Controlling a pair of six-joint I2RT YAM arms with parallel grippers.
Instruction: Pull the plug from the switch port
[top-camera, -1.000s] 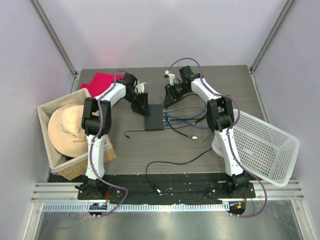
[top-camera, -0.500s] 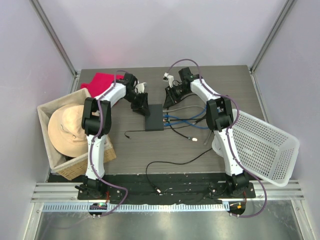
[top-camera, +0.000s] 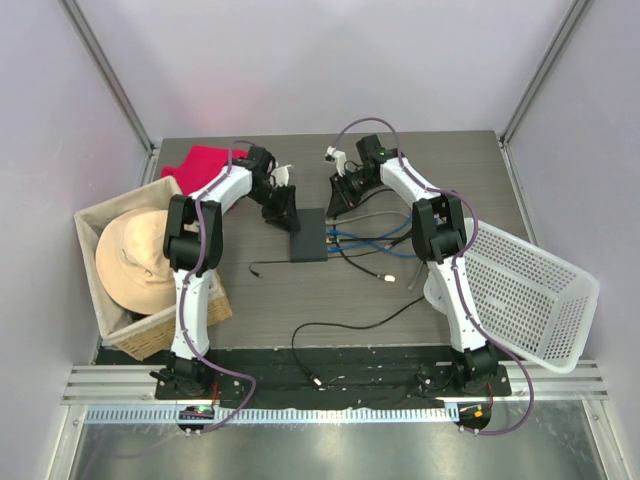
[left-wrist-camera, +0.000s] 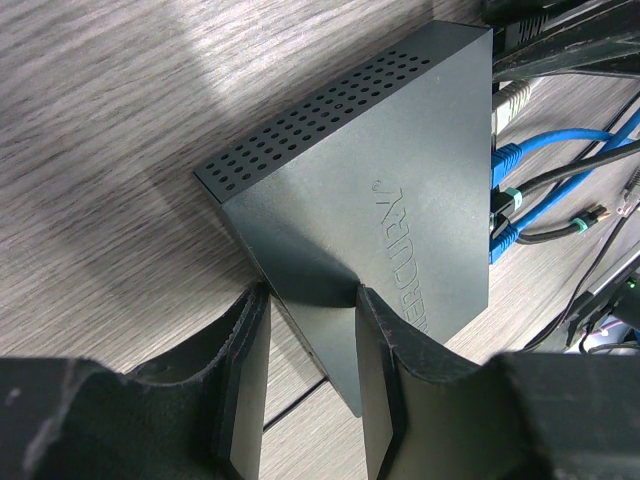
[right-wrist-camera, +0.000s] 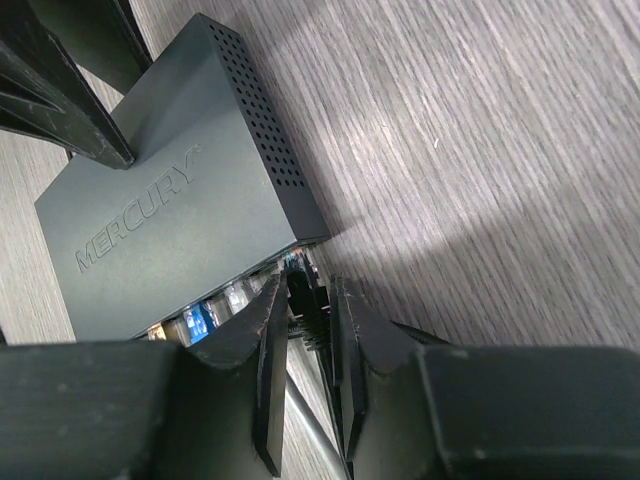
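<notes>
switch (top-camera: 308, 236): centre of table (top-camera: 250, 300), ports on its 3 o'clock edge | left gripper (left-wrist-camera: 310, 298): part-open, clamped across switch's 11 o'clock corner | right gripper (right-wrist-camera: 306, 290): narrow, pads pinching black plug (right-wrist-camera: 305, 308) at the ports' 12 o'clock end | overhead view hides both grips; left wrist shows blue cables (left-wrist-camera: 560, 140) plugged in

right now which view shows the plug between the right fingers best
The right wrist view: the plug sits close up between the fingers of the right gripper, at the switch edge. The left wrist view shows the row of plugged cables, not clearly this one. The top view leaves it too small to see.
</notes>
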